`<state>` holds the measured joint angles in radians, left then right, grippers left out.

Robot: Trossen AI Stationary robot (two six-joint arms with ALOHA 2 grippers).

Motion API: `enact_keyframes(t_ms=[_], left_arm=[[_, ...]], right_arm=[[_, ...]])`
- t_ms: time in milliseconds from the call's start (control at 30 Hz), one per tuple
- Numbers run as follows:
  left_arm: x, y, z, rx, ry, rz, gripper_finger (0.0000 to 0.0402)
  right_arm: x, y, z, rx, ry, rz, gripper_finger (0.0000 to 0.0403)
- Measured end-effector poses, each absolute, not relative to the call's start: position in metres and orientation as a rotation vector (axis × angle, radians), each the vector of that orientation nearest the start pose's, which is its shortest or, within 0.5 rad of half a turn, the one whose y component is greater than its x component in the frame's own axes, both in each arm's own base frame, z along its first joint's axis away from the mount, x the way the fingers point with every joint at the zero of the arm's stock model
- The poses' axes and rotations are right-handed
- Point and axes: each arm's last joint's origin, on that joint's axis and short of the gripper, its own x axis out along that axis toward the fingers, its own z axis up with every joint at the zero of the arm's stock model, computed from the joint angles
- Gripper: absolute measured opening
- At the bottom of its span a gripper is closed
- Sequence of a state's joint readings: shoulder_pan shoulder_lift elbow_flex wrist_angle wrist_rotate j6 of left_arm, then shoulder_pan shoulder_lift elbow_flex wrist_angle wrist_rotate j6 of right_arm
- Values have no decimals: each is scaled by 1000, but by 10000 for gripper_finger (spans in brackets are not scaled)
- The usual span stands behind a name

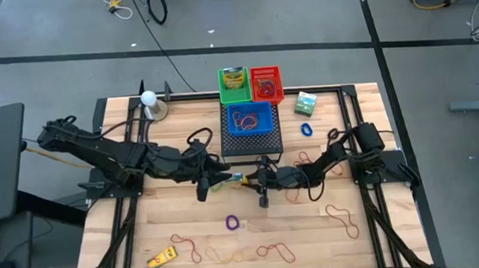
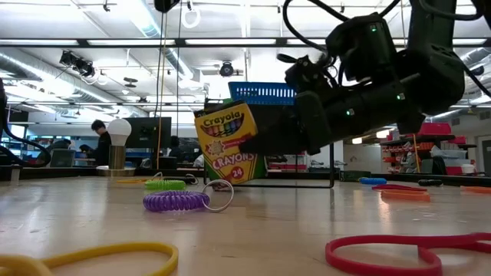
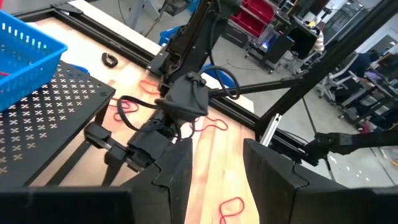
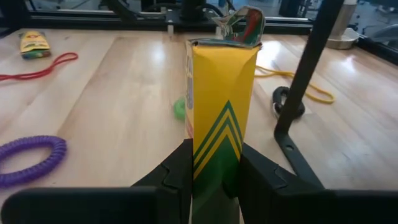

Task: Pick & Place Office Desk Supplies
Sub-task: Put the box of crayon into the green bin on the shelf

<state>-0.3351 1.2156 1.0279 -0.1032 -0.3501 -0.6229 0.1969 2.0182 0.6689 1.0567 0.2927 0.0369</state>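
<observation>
- Where the desk's front edge runs, a small yellow item lies towards the front left corner, and loose red-brown rubber bands trail along the same edge beside it.
- Just behind those, a purple coiled ring lies flat on the wood, and another rubber band curls towards the desk's right edge.
- At the middle of the desk the right gripper is clenched on a yellow and green crayon box; the box stands upright between its fingers with the top flap open, and whether its bottom touches the wood cannot be told.
- Facing it from the left, the left gripper is released, fingers apart with bare wood showing between them and nothing in them; it sits near the box, apart from it.
- Beyond the two grippers a black mesh box carries a blue basket with rubber bands inside.
- To the right of the mesh box a blue ring lies on the desk, and a small green printed box sits farther back.
- Along the back edge stand a green basket and a red basket, side by side and touching.
- Towards the back left corner a white bulb stands on a round base.
</observation>
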Motion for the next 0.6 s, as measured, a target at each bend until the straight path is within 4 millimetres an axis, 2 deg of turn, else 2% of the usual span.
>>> enact_keyframes(t_ms=[600], left_arm=[[259, -80, 337, -550, 265, 82, 148]], right_arm=[[329, 62, 81, -60, 364, -98, 195]])
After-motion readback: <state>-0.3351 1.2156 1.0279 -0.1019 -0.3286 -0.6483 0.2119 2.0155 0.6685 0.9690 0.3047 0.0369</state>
